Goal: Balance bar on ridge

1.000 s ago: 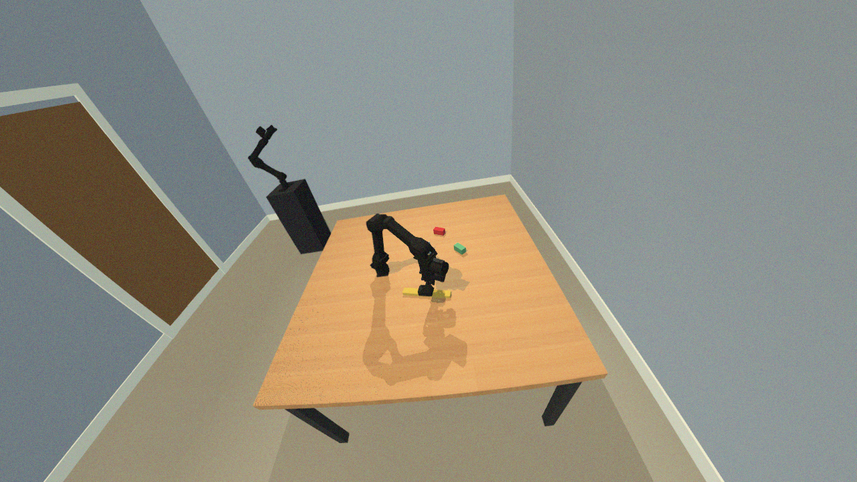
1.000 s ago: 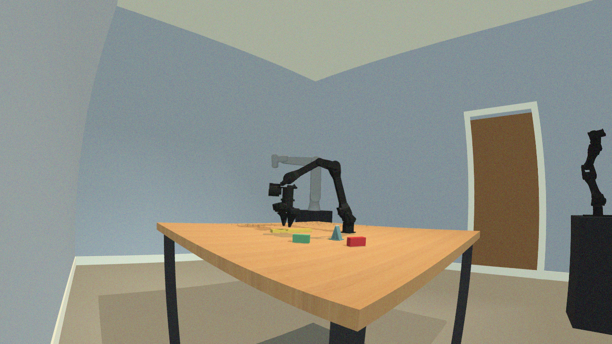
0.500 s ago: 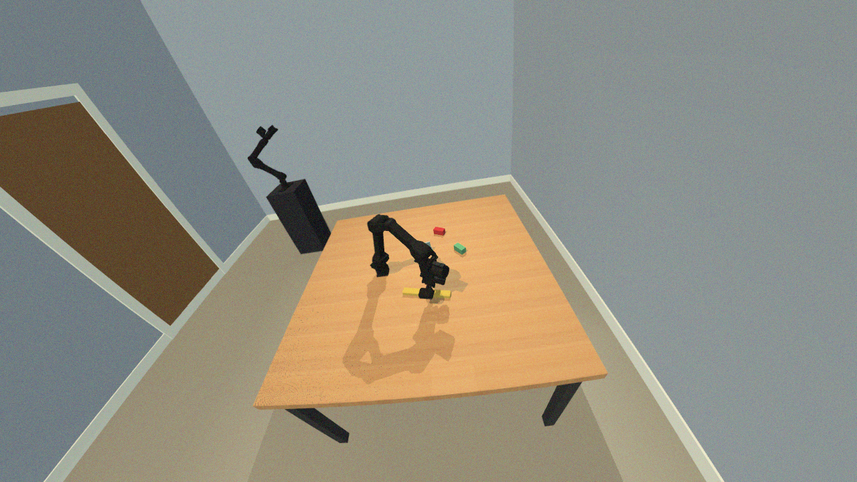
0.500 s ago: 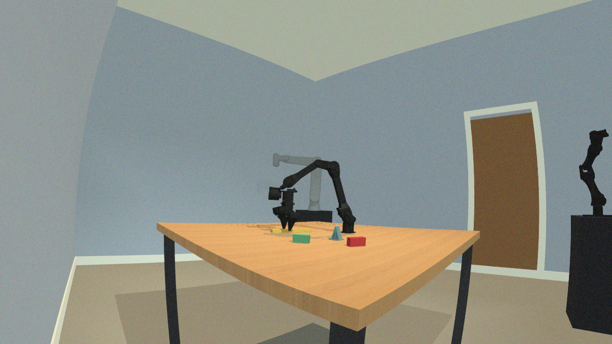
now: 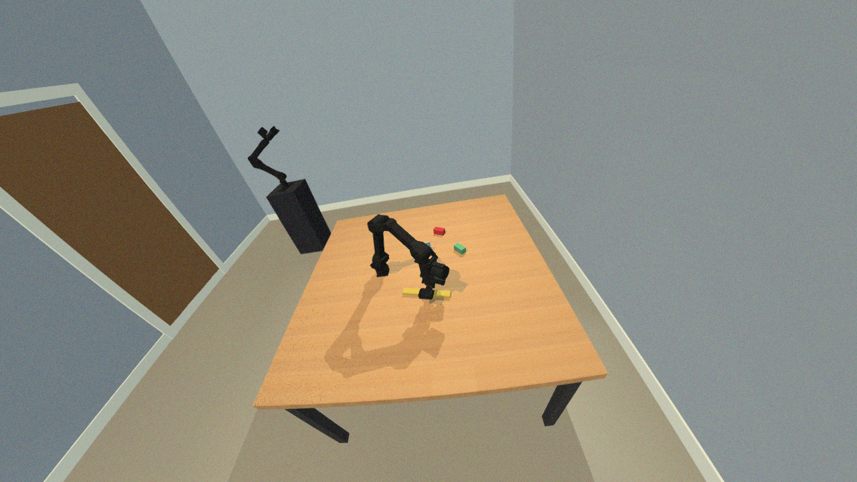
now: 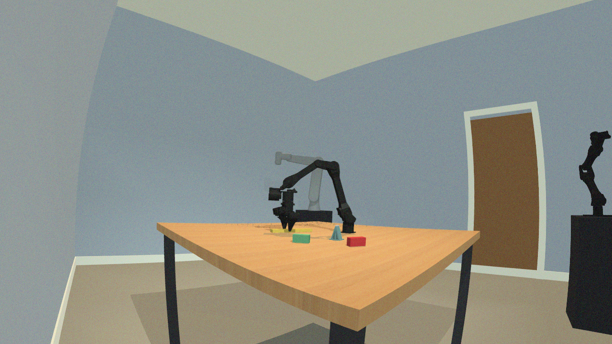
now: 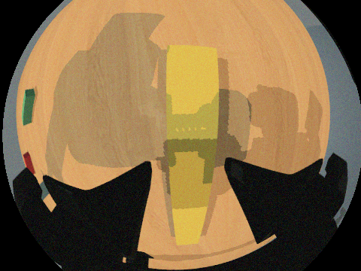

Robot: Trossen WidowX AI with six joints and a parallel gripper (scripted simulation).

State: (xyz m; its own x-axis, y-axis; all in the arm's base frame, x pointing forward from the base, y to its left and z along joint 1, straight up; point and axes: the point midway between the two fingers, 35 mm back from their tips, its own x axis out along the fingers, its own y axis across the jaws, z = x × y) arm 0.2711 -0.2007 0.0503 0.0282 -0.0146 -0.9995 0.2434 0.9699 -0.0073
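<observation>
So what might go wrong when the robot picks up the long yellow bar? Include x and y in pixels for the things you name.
The black gripper (image 5: 426,293) (image 6: 287,229) (image 7: 189,165) is open around the long yellow bar (image 5: 444,294) (image 6: 302,230) (image 7: 192,79). If its fingers close off the middle, the bar might tip. Later, the pointy blue-grey ridge (image 6: 336,233) looks narrow on top, so the bar could slide off.

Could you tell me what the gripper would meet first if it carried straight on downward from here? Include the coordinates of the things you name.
Probably the tabletop (image 5: 479,335) (image 6: 342,274): the gripper's (image 5: 428,298) (image 6: 287,230) (image 7: 189,162) open fingers straddle the yellow bar (image 5: 444,293) (image 6: 303,230) (image 7: 192,75), though the remaining depth is hard to judge.
</observation>
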